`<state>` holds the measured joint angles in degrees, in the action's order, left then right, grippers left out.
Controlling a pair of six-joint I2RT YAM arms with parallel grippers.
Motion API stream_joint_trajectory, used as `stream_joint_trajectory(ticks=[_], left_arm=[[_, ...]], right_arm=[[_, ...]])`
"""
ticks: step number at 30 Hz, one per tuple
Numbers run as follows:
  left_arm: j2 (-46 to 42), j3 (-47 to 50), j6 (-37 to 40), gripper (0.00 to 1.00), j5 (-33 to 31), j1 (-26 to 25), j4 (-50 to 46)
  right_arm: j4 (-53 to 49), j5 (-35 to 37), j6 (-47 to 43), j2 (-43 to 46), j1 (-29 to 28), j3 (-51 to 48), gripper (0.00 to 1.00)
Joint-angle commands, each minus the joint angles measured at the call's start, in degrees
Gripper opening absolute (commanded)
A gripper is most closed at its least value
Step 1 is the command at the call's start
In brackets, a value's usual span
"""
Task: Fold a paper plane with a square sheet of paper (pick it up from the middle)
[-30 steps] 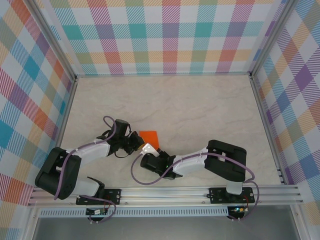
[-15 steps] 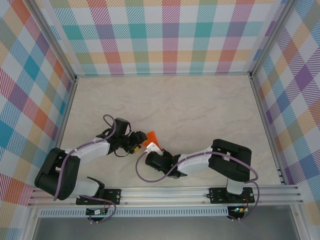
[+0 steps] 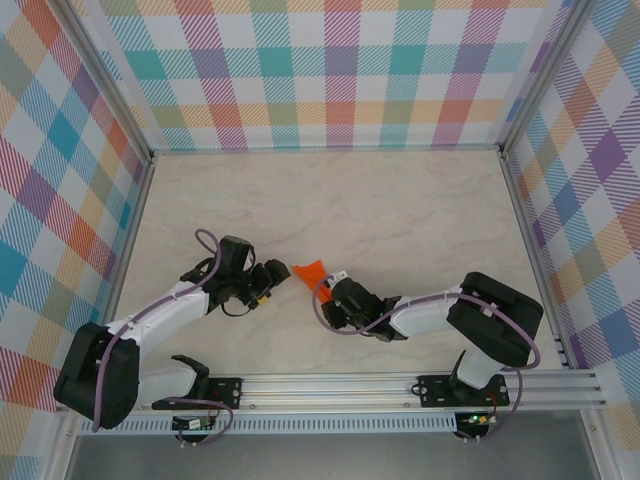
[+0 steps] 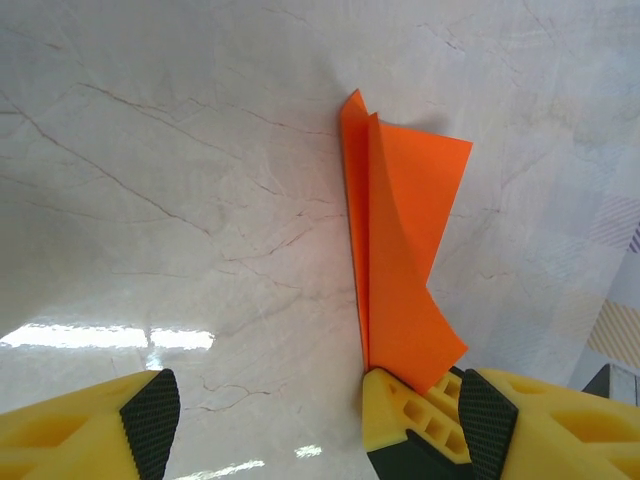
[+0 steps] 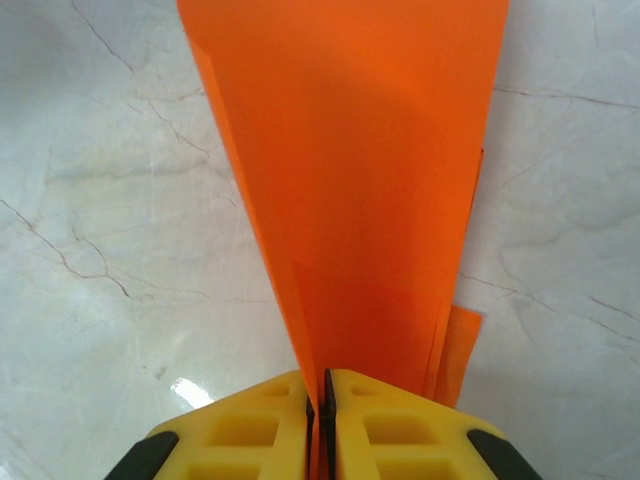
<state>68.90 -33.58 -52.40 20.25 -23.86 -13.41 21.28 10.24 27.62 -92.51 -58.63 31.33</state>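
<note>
- The paper [image 3: 308,270] is folded into several orange layers. It is narrow where it is gripped and widens away from the grip. It sits a short way beyond the front rail [image 3: 330,385] and a little left of the rail's middle.
- My right pincer [image 5: 322,400] is clamped together on the paper's narrow end. In its own camera the two yellow tips meet with the sheet pinched between them.
- A second ago the sheet lay flatter and my left pincer was shut on it. Now my left pincer [image 3: 270,281] has let go and stands apart, its fingers wide on either side of the sheet and not touching it.
- My right arm has also swung, so its elbow now sits further along the front rail to the right.
- I judge that the handover is done and the paper depends on one grip only. It is creased but not yet a finished dart, so more folds are still to come.
- The tight spot is at the paper itself. In my left camera, my left pincer's right finger [image 4: 485,425] is just beside the right pincer's tips.
- Away from the front rail the table [image 3: 400,200] is bare up to the far checked wall [image 3: 330,90], which is well apart from both arms. That far side is where I would move.
</note>
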Motion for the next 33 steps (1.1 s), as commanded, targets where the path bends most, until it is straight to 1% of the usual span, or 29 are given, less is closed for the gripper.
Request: stream_joint_trajectory(ticks=[1, 6, 10, 13, 16, 25, 29, 33], left_arm=[[-1.06, -0.08, 1.08, 0.76, -0.21, 0.57, -1.19], [-0.72, 0.00, 0.75, 0.76, 0.48, 0.48, -0.23], [-0.26, -0.07, 0.19, 0.76, 1.41, 0.39, 0.95], [-0.18, -0.10, 0.31, 0.74, 1.63, 0.22, 1.27], [0.07, 0.01, 0.20, 0.74, 1.77, 0.04, 1.66], [1.99, -0.25, -0.10, 0.69, 2.69, -0.83, 3.71], [2.36, -0.34, -0.24, 0.67, 2.71, -1.57, 4.39], [3.30, -0.25, -0.12, 0.65, 4.19, -2.99, 6.94]], right_arm=[[6.17, -8.70, 4.86, -0.18, 2.00, -2.62, 0.13], [6.14, -10.00, 5.56, 0.33, 3.20, -3.37, 0.16], [7.12, -14.43, 6.79, -1.36, 4.59, -3.47, 0.15], [7.94, -17.93, 8.67, -2.05, 5.83, -3.38, 0.15], [7.69, -20.29, 9.47, -2.19, 6.59, -2.91, 0.14], [4.93, -22.50, 13.20, -3.07, 7.92, -2.72, 0.16], [3.78, -24.55, 15.36, -5.91, 7.92, -1.80, 0.17], [3.81, -25.36, 17.63, -8.06, 8.00, -1.36, 0.17]])
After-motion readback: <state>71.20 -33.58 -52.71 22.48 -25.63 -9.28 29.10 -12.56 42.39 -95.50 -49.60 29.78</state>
